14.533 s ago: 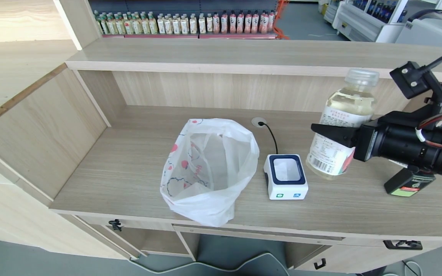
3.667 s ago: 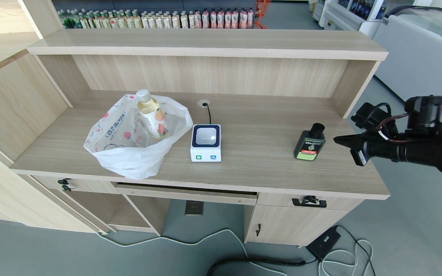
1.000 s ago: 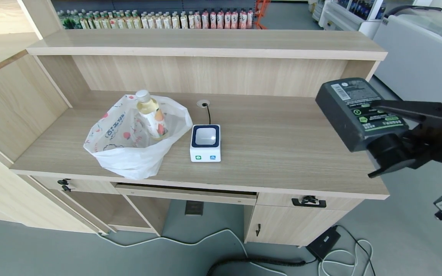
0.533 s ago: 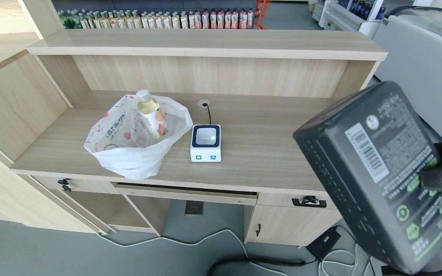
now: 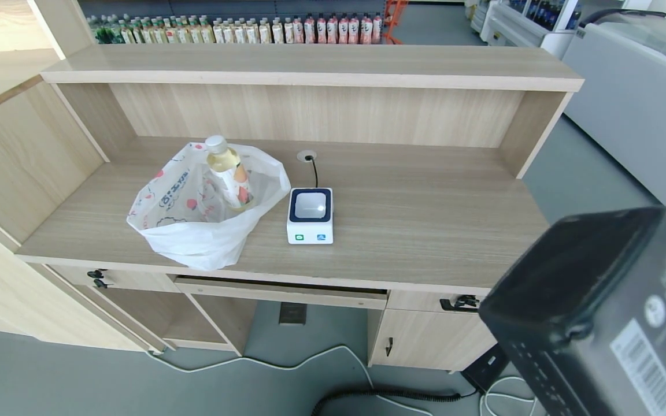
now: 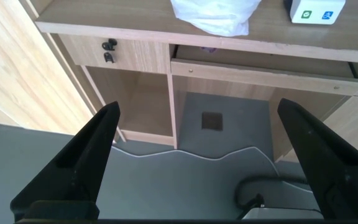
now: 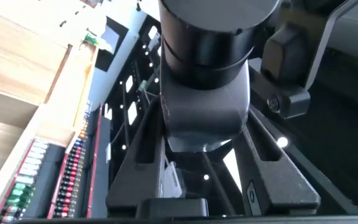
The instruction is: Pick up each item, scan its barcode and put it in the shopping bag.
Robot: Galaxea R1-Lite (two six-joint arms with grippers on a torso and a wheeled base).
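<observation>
A black bottle (image 5: pixel 599 312) looms close at the lower right of the head view, off the counter's right end, its barcode label (image 5: pixel 645 370) facing me. In the right wrist view my right gripper (image 7: pixel 204 124) is shut on this black bottle (image 7: pixel 207 74), just below its round cap. The white shopping bag (image 5: pixel 194 231) stands on the counter's left part with a pale drink bottle (image 5: pixel 228 173) upright inside. The white scanner (image 5: pixel 310 215) sits just right of the bag. My left gripper (image 6: pixel 199 109) hangs open below the counter's front edge, holding nothing.
The wooden counter (image 5: pixel 414 219) has a raised back shelf and side walls. A cable runs from the scanner to a hole (image 5: pixel 306 155) at the back. Drawers (image 6: pixel 260 62) and cables on the floor (image 5: pixel 367 398) lie below the front edge. Freezer cabinets (image 5: pixel 628 86) stand to the right.
Over the last second the black bottle in my right gripper has swung toward the camera and down to the lower right. Since the earliest frame, the drink bottle went into the bag and the view pulled back.
</observation>
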